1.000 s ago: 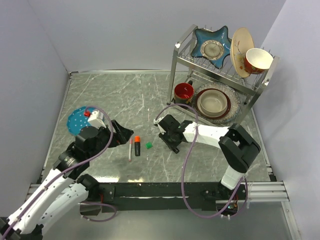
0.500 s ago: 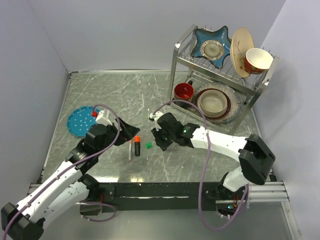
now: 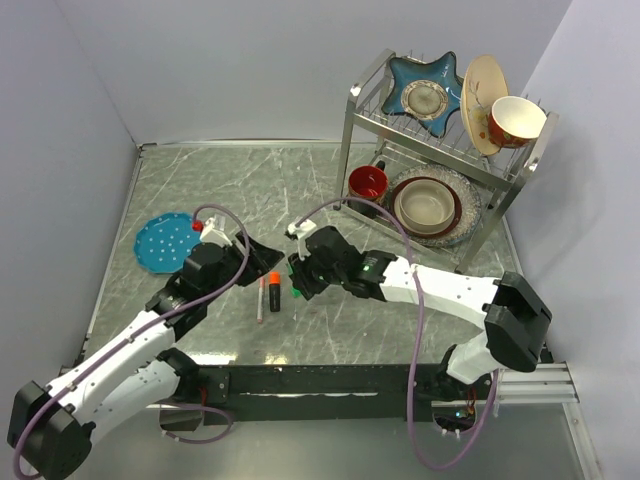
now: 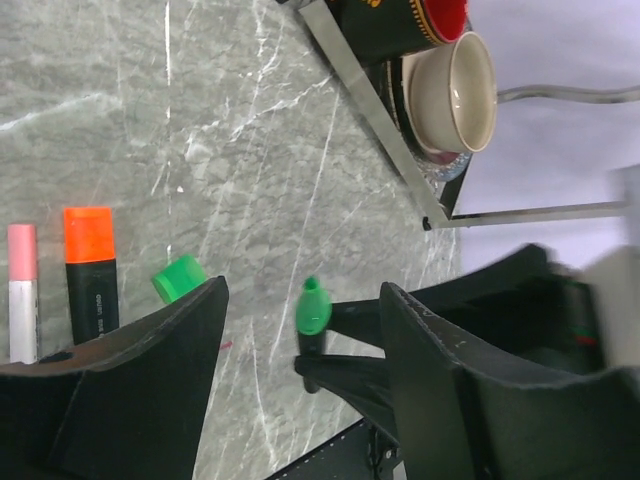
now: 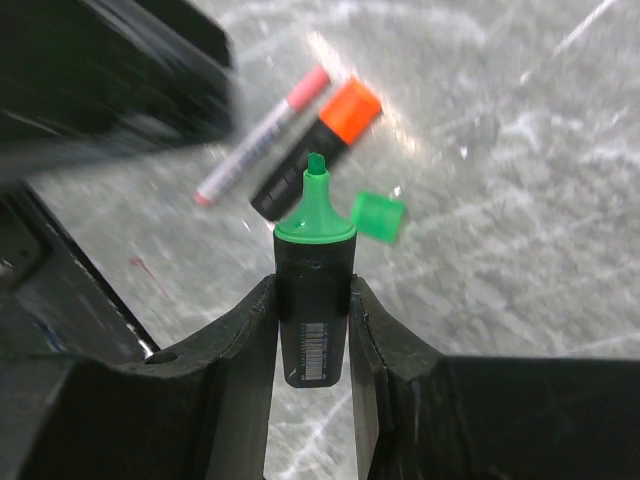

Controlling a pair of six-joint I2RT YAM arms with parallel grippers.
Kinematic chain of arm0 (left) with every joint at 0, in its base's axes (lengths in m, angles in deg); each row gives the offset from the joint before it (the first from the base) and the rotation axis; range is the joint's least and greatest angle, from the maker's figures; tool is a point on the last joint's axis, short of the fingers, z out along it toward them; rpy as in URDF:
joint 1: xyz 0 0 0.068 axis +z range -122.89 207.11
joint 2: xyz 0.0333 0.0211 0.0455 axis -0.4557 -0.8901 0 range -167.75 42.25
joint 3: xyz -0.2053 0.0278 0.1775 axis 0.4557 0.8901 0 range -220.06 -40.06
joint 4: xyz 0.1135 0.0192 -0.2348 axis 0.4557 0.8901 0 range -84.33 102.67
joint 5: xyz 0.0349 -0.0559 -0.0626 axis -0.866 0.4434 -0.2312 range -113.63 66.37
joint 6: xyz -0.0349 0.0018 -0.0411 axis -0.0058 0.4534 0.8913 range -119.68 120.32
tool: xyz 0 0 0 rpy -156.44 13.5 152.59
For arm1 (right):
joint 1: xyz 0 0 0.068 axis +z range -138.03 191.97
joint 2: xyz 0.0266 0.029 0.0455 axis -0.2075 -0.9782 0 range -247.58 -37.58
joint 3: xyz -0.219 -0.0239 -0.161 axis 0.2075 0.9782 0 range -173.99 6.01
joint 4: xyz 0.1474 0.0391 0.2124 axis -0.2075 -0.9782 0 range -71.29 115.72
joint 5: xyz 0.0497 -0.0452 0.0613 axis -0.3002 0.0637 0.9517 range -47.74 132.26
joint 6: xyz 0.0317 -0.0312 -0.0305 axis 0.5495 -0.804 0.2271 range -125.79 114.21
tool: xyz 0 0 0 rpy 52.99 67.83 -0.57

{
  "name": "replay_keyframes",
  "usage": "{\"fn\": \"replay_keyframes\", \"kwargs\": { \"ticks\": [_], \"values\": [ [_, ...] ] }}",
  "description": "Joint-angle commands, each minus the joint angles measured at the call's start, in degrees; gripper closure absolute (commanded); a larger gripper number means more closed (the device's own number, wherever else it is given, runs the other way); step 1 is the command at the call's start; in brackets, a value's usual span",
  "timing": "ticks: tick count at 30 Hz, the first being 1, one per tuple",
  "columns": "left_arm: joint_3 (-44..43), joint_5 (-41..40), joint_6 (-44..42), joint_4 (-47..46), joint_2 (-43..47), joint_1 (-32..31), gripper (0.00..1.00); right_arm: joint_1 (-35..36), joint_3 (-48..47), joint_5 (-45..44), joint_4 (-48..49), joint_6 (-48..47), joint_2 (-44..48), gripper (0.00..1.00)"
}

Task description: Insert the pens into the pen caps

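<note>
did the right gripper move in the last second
Yes. The right gripper, holding the green-tipped marker, has shifted left, away from the red mug toward the orange-tipped marker.

Room is running tight at the centre of the table (image 3: 230, 180), where the left gripper (image 4: 302, 288) and the right gripper (image 5: 312, 285) are hanging almost nose to nose. The green marker (image 5: 313, 330) clamped in the right gripper is standing right ahead of the left one's spread jaws, blocking the straight way forward. Close by, the green cap (image 4: 180, 278), the orange marker (image 4: 90, 270) and the white pen (image 4: 21, 300) are lying bunched together, leaving only slivers of bare stone between them. The dish rack (image 3: 440, 150) is walling off the far right corner, and the blue plate (image 3: 160, 240) is occupying the left side. The far-left stretch of table is lying open, as is the near strip ahead of the arms' bases.
</note>
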Motion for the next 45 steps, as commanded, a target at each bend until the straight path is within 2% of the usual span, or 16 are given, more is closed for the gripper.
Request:
{"fn": "replay_keyframes", "kwargs": {
  "ticks": [1, 7, 13, 16, 17, 18, 20, 21, 23, 24, 25, 27, 30, 36, 40, 45],
  "values": [
    [-0.89, 0.82, 0.5, -4.88, -1.53, -0.19, 0.34, 0.64, -3.99, -0.9, 4.22, 1.28, 0.97, 1.0],
    [-0.02, 2.75, 1.29, -9.45, -5.04, -0.19, 0.39, 0.64, -5.4, -1.17, 6.07, 2.34, 0.09, 1.0],
    [1.92, 7.15, 1.47, -13.06, -6.63, -0.28, 0.58, 0.64, -5.24, -1.08, 8.87, 4.36, -0.97, 1.0],
    [1.66, 8.37, 0.5, -12.45, -6.72, -0.28, 0.8, 0.56, -3.47, 0.41, 11.87, 4.71, -0.18, 0.98],
    [1.22, 8.64, -0.2, -11.84, -6.28, -0.28, 0.93, 0.64, -3.12, 0.68, 11.96, 4.63, 0.26, 0.96],
    [0.95, 8.99, -0.46, -11.4, -5.84, -0.28, 0.99, 0.64, -2.77, 0.85, 12.4, 4.8, 0.61, 0.87],
    [0.25, 10.39, -1.95, -11.39, -4.09, -0.28, 0.99, 0.38, -1.1, 3.92, 13.01, 4.54, 2.01, 0.76],
    [-0.1, 11.1, -2.74, -11.57, -3.38, -0.28, 0.99, 0.21, -0.57, 5.76, 12.93, 4.1, 2.72, 0.6],
    [-1.67, 13.9, -5.54, -11.39, -1.98, -0.28, 0.99, -0.41, 1.19, 11.1, 12.93, 3.31, 4.91, 0.46],
    [-2.38, 14.79, -6.52, -10.7, -1.62, -0.19, 0.99, -0.76, 1.8, 12.35, 12.58, 3.05, 5.79, 0.3],
    [-3.08, 15.75, -7.49, -10.34, -1.18, -0.28, 0.99, -1.11, 3.02, 13.15, 12.58, 3.13, 6.76, 0.26],
    [-4.84, 18.74, -10.21, -10.16, -0.13, -0.19, 0.99, -1.46, 4.52, 16.84, 12.75, 3.13, 9.84, 0.25],
    [-6.34, 22.61, -12.77, -10.69, 1.45, -0.19, 0.99, -2.69, 7.16, 20.97, 13.02, 5.4, 13.7, 0.28],
    [-7.66, 30.95, -15.14, -13.76, 2.77, -0.19, 0.99, -4.28, 13.31, 30.11, 23.9, 10.77, 21.53, 0.37],
    [-7.14, 33.51, -13.92, -16.84, 3.56, -0.19, 0.99, -4.19, 15.52, 31.44, 27.25, 12.1, 24.43, 0.42],
    [-6.17, 36.58, -12.07, -22.29, 2.78, -0.19, 0.99, -4.28, 15.43, 32.4, 28.92, 12.8, 23.82, 0.5]
  ]
}}
